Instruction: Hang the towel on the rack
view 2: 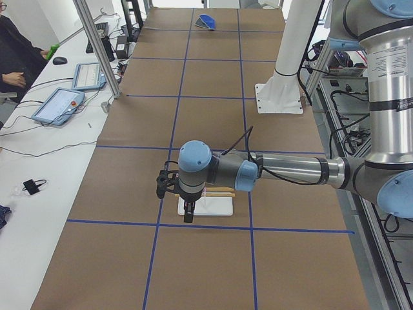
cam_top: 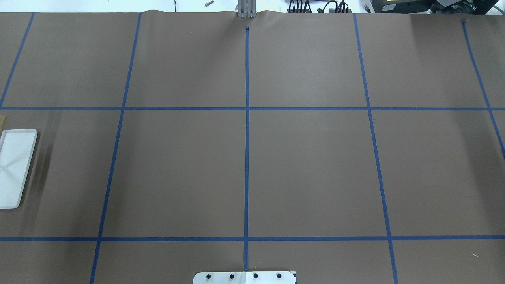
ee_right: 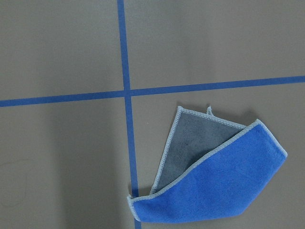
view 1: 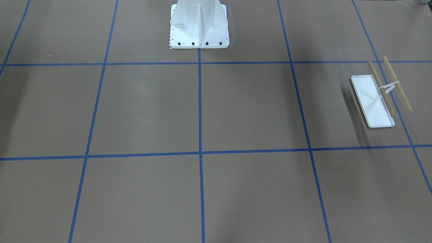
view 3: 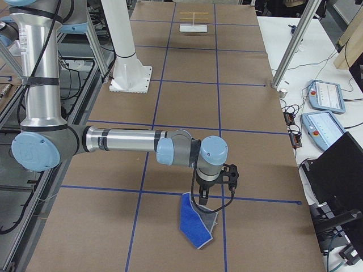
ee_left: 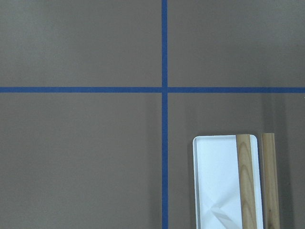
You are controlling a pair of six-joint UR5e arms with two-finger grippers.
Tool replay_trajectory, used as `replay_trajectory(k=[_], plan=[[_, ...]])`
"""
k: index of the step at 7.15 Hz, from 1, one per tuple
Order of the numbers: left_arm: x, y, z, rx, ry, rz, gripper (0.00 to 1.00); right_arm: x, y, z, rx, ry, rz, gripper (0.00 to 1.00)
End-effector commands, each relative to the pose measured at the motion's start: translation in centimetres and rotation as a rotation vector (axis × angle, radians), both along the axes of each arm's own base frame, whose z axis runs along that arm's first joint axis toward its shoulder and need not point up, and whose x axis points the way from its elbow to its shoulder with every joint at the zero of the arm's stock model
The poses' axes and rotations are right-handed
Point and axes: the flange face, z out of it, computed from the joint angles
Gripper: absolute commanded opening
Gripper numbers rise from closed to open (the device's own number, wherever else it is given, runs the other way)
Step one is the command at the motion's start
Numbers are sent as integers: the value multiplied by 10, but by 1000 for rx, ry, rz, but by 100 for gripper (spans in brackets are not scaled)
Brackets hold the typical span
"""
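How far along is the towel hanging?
Nothing looks done yet. The towel lies folded below the right gripper, apparently ungrasped. The rack stands at the robot's left end, its rods bare. Remaining: grasp, carry across, drape.

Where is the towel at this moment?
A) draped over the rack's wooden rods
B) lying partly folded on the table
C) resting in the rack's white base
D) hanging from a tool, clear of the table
B: the towel lies on the table with a flap turned over, grey underside showing. The rack has nothing on its rods or base.
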Motion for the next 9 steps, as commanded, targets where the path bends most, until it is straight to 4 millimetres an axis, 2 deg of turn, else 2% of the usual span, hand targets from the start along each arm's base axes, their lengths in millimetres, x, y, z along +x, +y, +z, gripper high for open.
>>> replay_trajectory(k=[1,4,5,7,9], plan=[[-1,-1,-2,6,1,-1,98,0,0,0,-1,-3,2,100],[-1,0,-1,7,-3,-3,98,0,-1,-5,9,-6,1,100],[-2,5,-3,88,-5,48,98,0,-1,-6,10,-9,3,100],[-1,1,15,105,-20,92,99,0,0,-19,37,-8,1,100],[-6,4,17,111,-68,81,99,0,2,-23,47,0,-1,100]])
